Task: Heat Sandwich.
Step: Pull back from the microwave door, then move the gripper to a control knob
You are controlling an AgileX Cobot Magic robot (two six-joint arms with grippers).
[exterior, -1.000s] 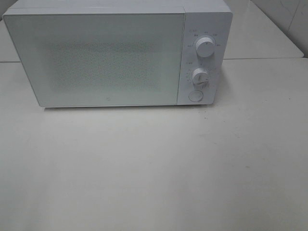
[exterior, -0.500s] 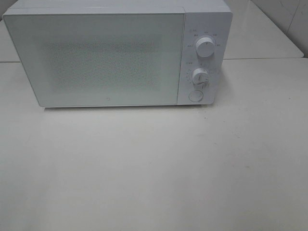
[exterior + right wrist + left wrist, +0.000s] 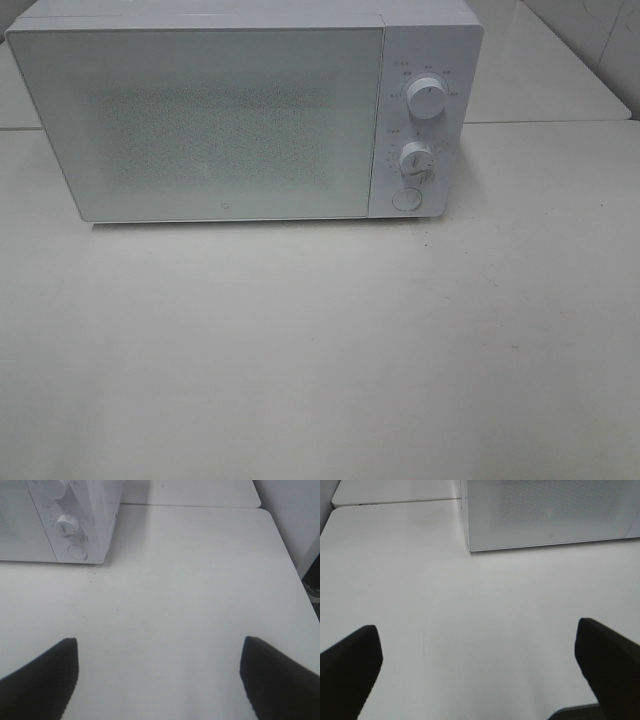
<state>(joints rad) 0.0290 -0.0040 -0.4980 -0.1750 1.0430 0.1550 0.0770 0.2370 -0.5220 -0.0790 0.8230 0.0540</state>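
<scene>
The sandwich is out of view in all three views. A white microwave (image 3: 200,120) stands at the back of the table with its door shut, and its frosted window shows nothing inside. It also shows in the left wrist view (image 3: 545,510) and the right wrist view (image 3: 75,515). My left gripper (image 3: 476,645) is open and empty above bare table in front of the microwave's left corner. My right gripper (image 3: 159,650) is open and empty above bare table, in front and to the right of the control panel. Neither gripper shows in the exterior view.
The microwave's panel has an upper knob (image 3: 427,100), a lower knob (image 3: 415,158) and a round button (image 3: 405,198). The white table (image 3: 320,350) stretches in front. A second white table (image 3: 540,70) joins behind. The table's right edge (image 3: 295,580) is near.
</scene>
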